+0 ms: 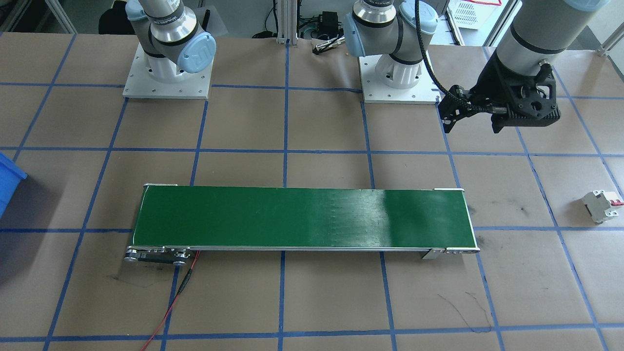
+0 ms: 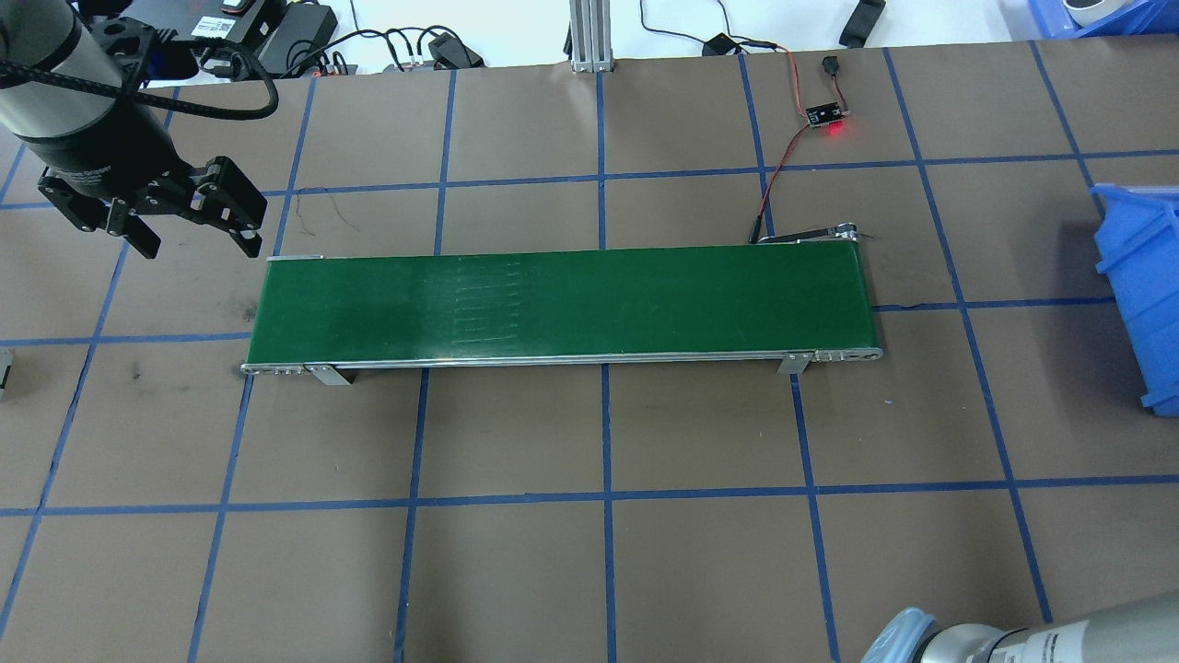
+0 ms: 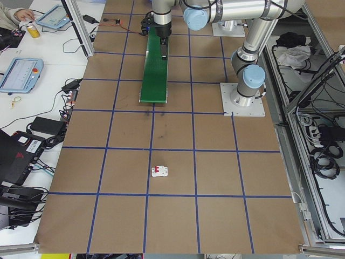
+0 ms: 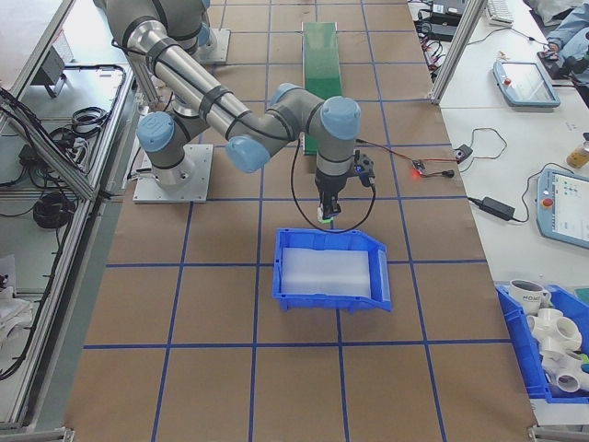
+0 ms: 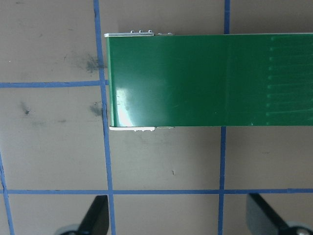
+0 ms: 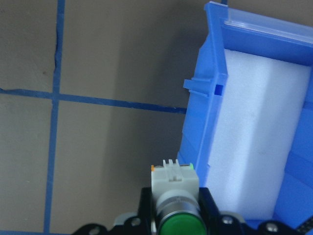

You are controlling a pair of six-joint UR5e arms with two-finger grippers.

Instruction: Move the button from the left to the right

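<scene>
Small green-capped push-button switch with a white body (image 6: pixel 177 205) is clamped in the right hand (image 6: pixel 177 223), carried in the air beside the near wall of the blue plastic bin with a white foam liner (image 6: pixel 210 127), not yet over the foam. In the right-side view the right hand (image 4: pixel 328 210) hangs just above the bin's (image 4: pixel 329 238) back rim on the brown paper-covered desk (image 4: pixel 221 304).

Left hand (image 2: pixel 189 221) is released, fingers spread, holding nothing, hovering off the left end of the long green conveyor belt (image 2: pixel 562 304). Belt is bare. White boxy circuit breaker with red lever (image 1: pixel 603 205) sits on the desk, well apart from the belt.

Progress judgement: late stage. Button is already at the right side and picked up; what's left looks like moving over the bin, lowering, and letting go.
</scene>
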